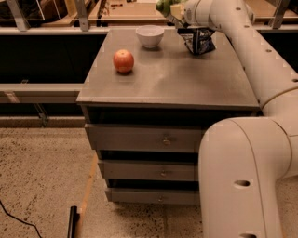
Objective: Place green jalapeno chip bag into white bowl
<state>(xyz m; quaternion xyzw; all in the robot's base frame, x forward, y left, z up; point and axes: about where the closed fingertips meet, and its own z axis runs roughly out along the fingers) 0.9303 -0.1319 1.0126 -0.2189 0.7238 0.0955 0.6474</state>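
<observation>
1. Nearest, at the lower right: one large white arm segment [242, 176], cut off by the bottom and right edges.
2. On the speckled floor [42, 176], lower left: one thin black cable [14, 217] running off the corner. Beside it, one dark stick-like object [72, 222], cropped by the bottom edge and too dim to name.
3. One grey cabinet [93, 100] with three drawers [144, 138], each with one small knob. Right ends of the drawers hidden behind the arm.
4. On the cabinet top [177, 79], toward the left: one red apple [123, 61], upright and well apart from everything else.
5. Farther back, near the rear edge: one white bowl [150, 36], upright, its inside barely visible from this angle.
6. To the right of the bowl and apart from it: one dark blue-black snack bag [198, 41], its upper part covered by the arm's wrist.
7. At the top edge, above and just right of the bowl: one gripper [176, 13], clamped on one green jalapeno chip bag [163, 5]. Bag raised off the cabinet top, not touching the bowl. Both cropped by the upper edge, the fingers mostly hidden.
8. Farthest back: a wooden surface [135, 11] and metal rails [56, 30], cut off at the top and hard to make out.
</observation>
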